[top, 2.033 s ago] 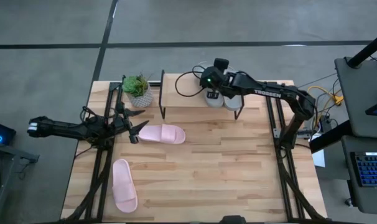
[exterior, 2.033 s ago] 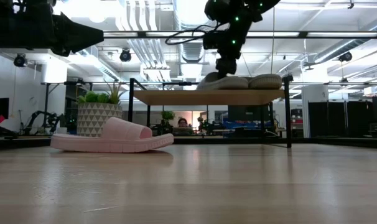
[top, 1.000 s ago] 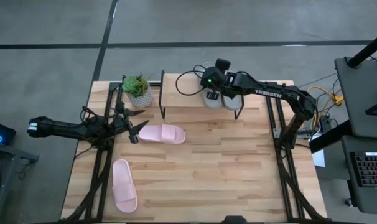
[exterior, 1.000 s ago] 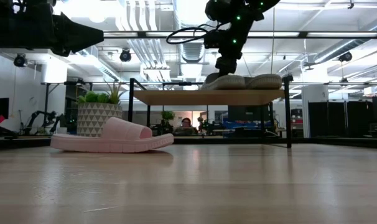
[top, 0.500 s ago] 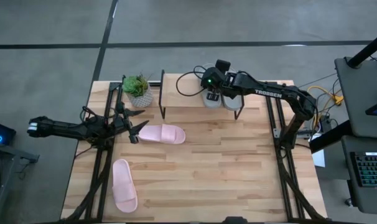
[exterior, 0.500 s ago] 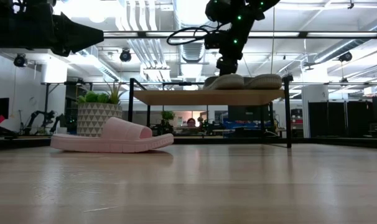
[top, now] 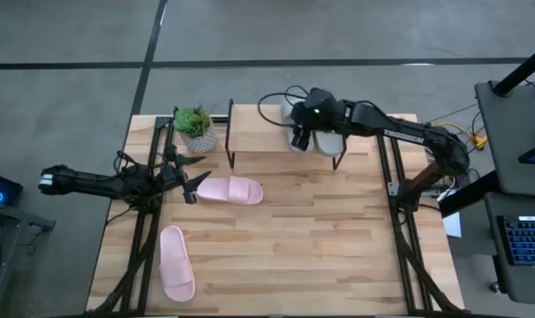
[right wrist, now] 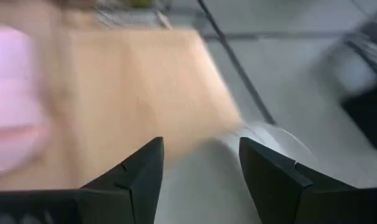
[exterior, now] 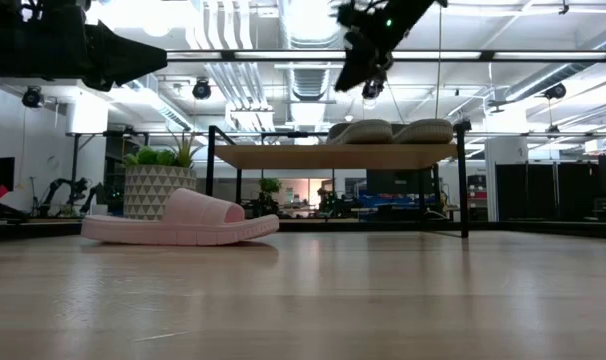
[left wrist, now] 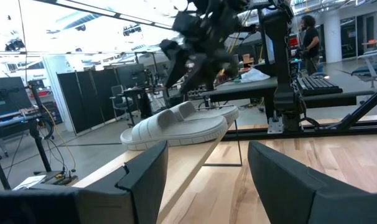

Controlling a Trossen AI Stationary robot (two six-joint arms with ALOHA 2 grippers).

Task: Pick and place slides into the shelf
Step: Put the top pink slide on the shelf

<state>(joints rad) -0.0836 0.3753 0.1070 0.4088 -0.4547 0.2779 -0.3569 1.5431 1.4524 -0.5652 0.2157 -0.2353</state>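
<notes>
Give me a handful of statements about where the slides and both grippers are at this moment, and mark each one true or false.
1. Both grey-green slides rest on the shelf. True.
2. The right gripper is shut on a grey-green slide. False: it is open and empty, raised above the shelf.
3. Two pink slides lie on the table. True: one in front of the shelf, the other nearer the front left.
4. The left gripper holds a pink slide off the table. False: it is open, just beside the slide near the shelf, which lies flat.
5. A potted plant stands on the shelf. False: it stands on the table beside it.
</notes>
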